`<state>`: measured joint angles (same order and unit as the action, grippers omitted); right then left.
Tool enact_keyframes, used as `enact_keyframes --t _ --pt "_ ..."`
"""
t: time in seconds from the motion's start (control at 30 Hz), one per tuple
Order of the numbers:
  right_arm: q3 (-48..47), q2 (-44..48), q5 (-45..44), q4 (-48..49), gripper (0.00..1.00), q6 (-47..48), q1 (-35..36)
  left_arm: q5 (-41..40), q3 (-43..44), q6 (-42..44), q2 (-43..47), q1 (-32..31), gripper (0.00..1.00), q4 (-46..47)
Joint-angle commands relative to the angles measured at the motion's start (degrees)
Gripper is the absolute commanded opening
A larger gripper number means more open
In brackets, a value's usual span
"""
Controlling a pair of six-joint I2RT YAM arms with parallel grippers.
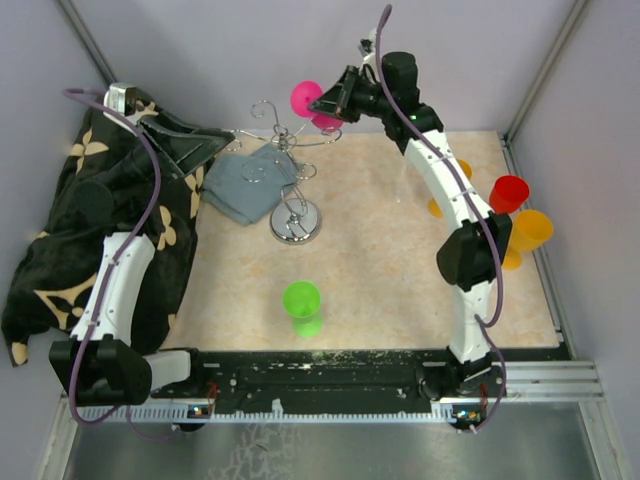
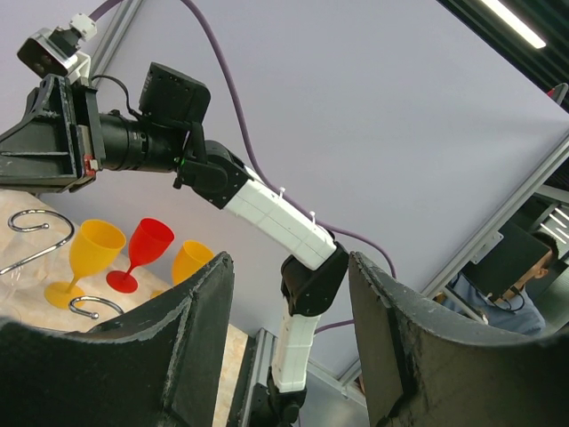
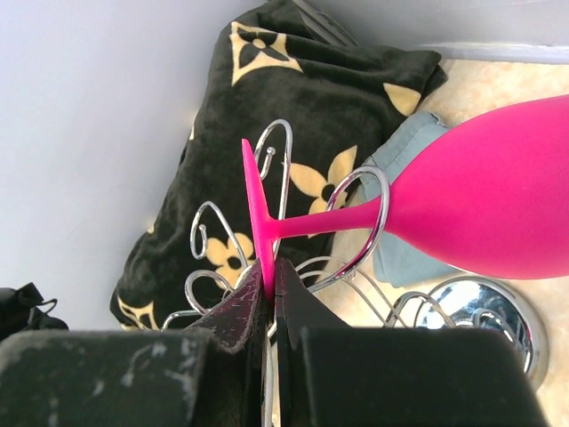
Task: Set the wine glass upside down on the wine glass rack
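At the bottom of the right wrist view the right gripper (image 3: pixel 271 285) is pinched shut on the thin rim of the wine glass (image 3: pixel 489 213) foot, and that narrow hold looks like the weak point: the bowl's weight hangs well off to the right of the frame, so the foot may twist or slide out between the fingers (image 3: pixel 240 311). Just beyond, the stem crosses a curled arm of the wine glass rack (image 3: pixel 480 320), though whether it sits inside the loop or only behind it cannot be told; letting go before the foot catches on the wire would likely drop the glass toward the shiny base and the grey cloth (image 1: pixel 245 185) below, and a sideways shove could tip the light stand. The glass is bright pink and opaque, lying nearly on its side with its flat foot edge-on and its bowl at centre right, up by the top of the rack in the upper middle of the overhead view. Farther left, the left gripper (image 2: pixel 289 267) stands wide and empty over the black flowered cloth (image 1: pixel 90 220)
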<state>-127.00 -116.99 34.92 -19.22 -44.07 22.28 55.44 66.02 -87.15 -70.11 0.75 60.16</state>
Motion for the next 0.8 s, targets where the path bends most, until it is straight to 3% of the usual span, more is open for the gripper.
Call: enact_keyframes --t 0.0,0.23,0.43,0.77 --pt "-3.73 -1.26 1.77 6.51 0.0 -1.97 0.12 0.7 0.15 0.69 1.11 0.3 0.61 0.17" --pt "-5.49 -3.22 2.35 6.04 0.0 -1.95 0.13 0.83 0.01 1.19 1.02 0.3 0.61 -0.19" --pt "-6.24 -3.63 2.49 5.19 0.29 -1.37 0.13 0.94 -0.06 1.2 0.85 0.24 0.61 -0.13" --pt "-6.35 -2.61 2.2 4.2 0.36 -0.57 0.13 0.9 -0.47 1.14 0.58 0.21 0.61 0.45"
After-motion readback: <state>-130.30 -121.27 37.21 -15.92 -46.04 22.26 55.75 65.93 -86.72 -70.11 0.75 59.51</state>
